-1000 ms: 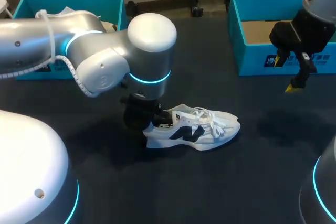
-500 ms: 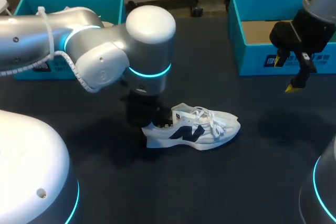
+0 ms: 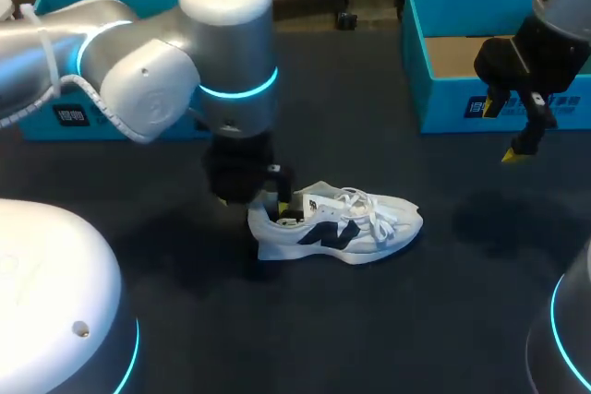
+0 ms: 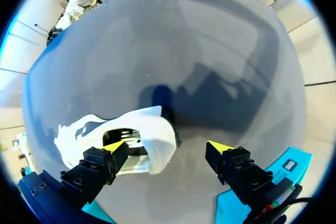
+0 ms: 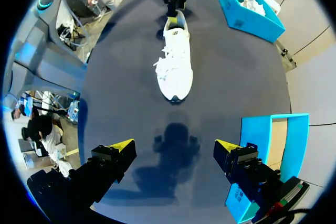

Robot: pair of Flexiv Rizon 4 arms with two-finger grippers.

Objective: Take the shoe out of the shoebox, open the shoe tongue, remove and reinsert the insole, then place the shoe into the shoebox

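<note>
Near the middle of the tabletop (image 3: 388, 320) the white shoe (image 3: 337, 226) lies on its sole, toe toward the right edge. At its heel is the left end effector (image 4: 166, 146), released: one finger is at the heel opening, the other stands clear of the shoe. Whether the near finger touches the heel, I cannot tell. The right end effector (image 5: 174, 145) is also released and grasps nothing. It hangs beside the blue shoebox (image 3: 462, 103) at the far right corner, well apart from the shoe.
</note>
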